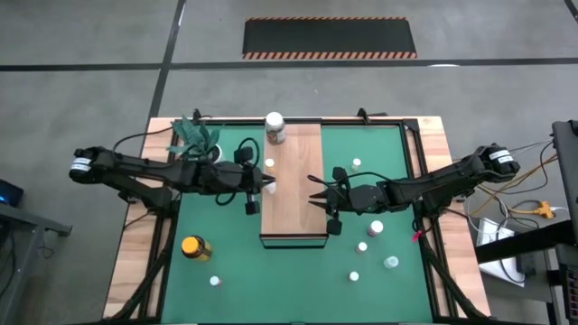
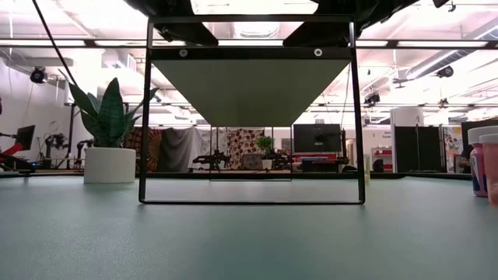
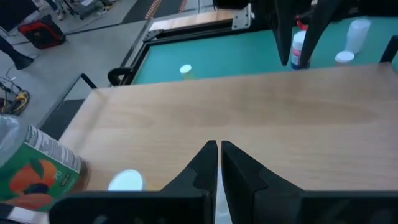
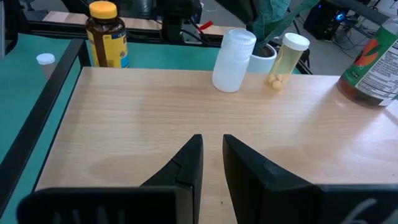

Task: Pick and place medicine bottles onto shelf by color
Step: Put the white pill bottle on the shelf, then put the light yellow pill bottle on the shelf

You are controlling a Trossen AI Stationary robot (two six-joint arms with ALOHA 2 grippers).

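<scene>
The shelf [image 1: 292, 185] lies mid-table on the green mat [image 1: 379, 153]: a pale wood board, dark front edge. On it sit a white-lidded jar [image 1: 275, 127] at the far end and two small white-capped bottles [image 1: 269, 163] by its left edge. Most bottles [image 1: 376, 228] are scattered on the mat to the right; the amber jar [image 1: 195, 247] stands front left.

You look between picks. Left gripper [image 1: 268, 188]: over the shelf's left edge, pinched closed, empty. Right gripper [image 1: 315, 191]: over the right edge, slightly parted, empty. Next you need to choose a bottle, open wider, descend.
</scene>
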